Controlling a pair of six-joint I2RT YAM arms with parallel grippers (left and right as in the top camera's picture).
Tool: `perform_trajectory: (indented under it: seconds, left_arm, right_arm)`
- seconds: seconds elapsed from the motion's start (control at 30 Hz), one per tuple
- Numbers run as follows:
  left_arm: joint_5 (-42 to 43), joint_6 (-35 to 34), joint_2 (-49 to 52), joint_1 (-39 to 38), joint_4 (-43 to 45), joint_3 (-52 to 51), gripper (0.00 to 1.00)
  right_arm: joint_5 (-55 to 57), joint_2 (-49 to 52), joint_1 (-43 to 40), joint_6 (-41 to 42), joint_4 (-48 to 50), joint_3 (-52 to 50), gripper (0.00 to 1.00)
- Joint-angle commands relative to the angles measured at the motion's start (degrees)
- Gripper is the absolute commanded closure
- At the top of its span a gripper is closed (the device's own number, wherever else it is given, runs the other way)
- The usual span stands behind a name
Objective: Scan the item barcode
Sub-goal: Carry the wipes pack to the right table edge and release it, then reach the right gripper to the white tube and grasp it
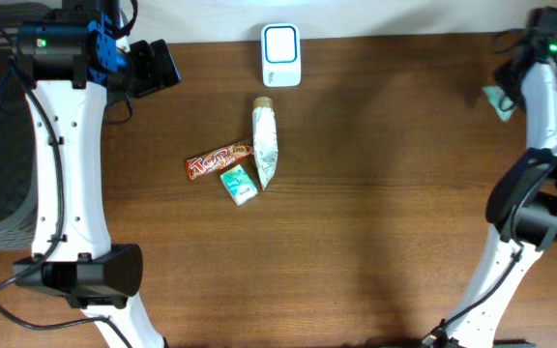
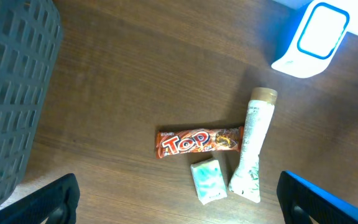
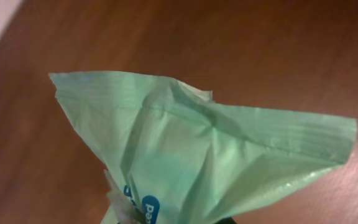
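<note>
The chief risk was a failed read. The right gripper [image 1: 509,89] was clenched on the pale green crinkled plastic packet [image 3: 216,162], though the grip point itself was hidden. So soft a film could sag, twist or slip free away from the white box-shaped scanner with a blue-rimmed window [image 1: 281,55], which stood well apart at the far edge of the brown wooden table [image 1: 375,251]. No barcode showed, so the wrong face might be offered. The packet hung by the table's far right corner, its ribbed sealed edge flared wide, creases running down to a scrap of blue-and-white print. The left gripper [image 1: 162,66] hovered released, jaws wide, apart from the orange candy bar wrapper [image 1: 219,162], small green sachet [image 1: 240,184] and white tube [image 1: 265,145] lying mid-table.
</note>
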Motion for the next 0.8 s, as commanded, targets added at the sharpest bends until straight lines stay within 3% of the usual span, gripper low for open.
perform_trajectory:
  seconds: [0.0,0.03,0.07,0.1,0.23,0.33,0.4,0.43,0.6,0.77]
  left_arm:
    - [-0.4,0.9,0.3,0.0,0.0,0.4,0.01]
    - [-0.3,0.9,0.3,0.0,0.0,0.4,0.01]
    - [-0.4,0.9,0.3,0.0,0.0,0.4,0.01]
    - [-0.3,0.9,0.3,0.0,0.0,0.4,0.01]
    - [-0.4,0.9,0.3,0.0,0.1,0.4,0.01]
    - [-0.3,0.9,0.3,0.0,0.0,0.4,0.01]
    - [-0.3,0.9,0.3,0.0,0.0,0.4,0.01]
    - [-0.3,0.9,0.3,0.0,0.0,0.4,0.01]
    - [-0.3,0.9,0.3,0.0,0.0,0.4,0.01]
    - [-0.3,0.9,0.3,0.0,0.0,0.4,0.01]
  right_arm:
    - [5.1,-0.8,-3.7,-5.2,-1.2,-0.1,0.70]
    - [5.0,-0.7,-4.9,-5.2,-1.7,-0.1,0.44]
    - [4.2,-0.8,-5.6,-5.2,-2.2,-0.1,0.08]
    - [2.5,-1.1,-5.9,-5.2,-3.1,0.1,0.01]
    - [-10.5,-4.7,-3.8,-6.1,-7.8,2.1,0.01]
    - [-33.3,-8.4,1.3,-15.9,-10.3,2.5,0.01]
    - [-56.3,-8.9,8.5,-27.1,-16.7,2.4,0.01]
    - [-58.6,-8.5,12.1,-29.9,-19.2,1.9,0.01]
    - [-47.6,-8.0,30.8,-30.3,-17.2,-3.7,0.05]
    - [-33.1,-5.0,45.4,-19.2,-11.0,-3.8,0.14]
